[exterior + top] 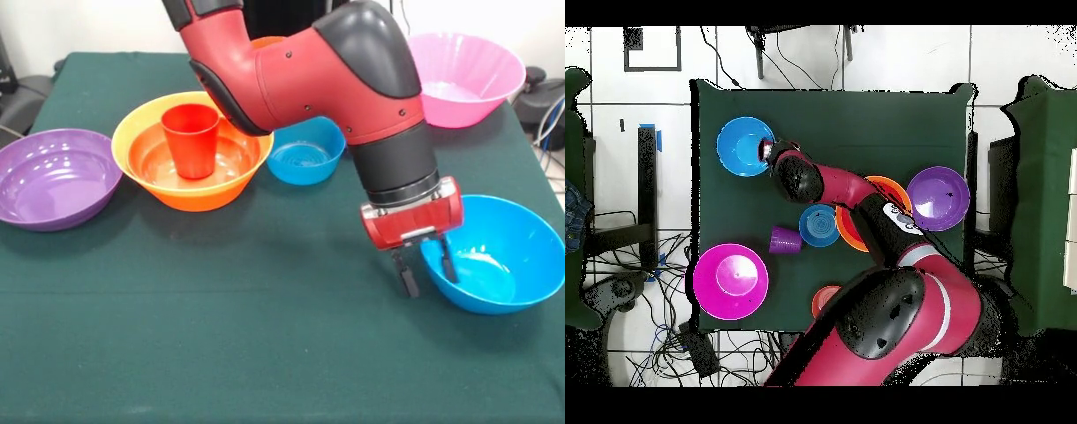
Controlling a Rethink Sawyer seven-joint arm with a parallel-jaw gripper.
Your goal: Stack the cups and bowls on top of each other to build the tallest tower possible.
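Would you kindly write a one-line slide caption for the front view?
Sawyer's gripper straddles the large blue bowl's rim, fingers open; a red cup sits in the orange stack.

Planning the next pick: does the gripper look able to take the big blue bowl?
Probably yes. The gripper sits open astride the left rim of the blue bowl, one finger inside, one outside, with the bowl's wall between.

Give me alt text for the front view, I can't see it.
The robot's tool straddles the left rim of a large blue bowl, one finger inside and one outside. On the green table also sit a red cup in nested orange bowls, plus purple, small blue and pink bowls.
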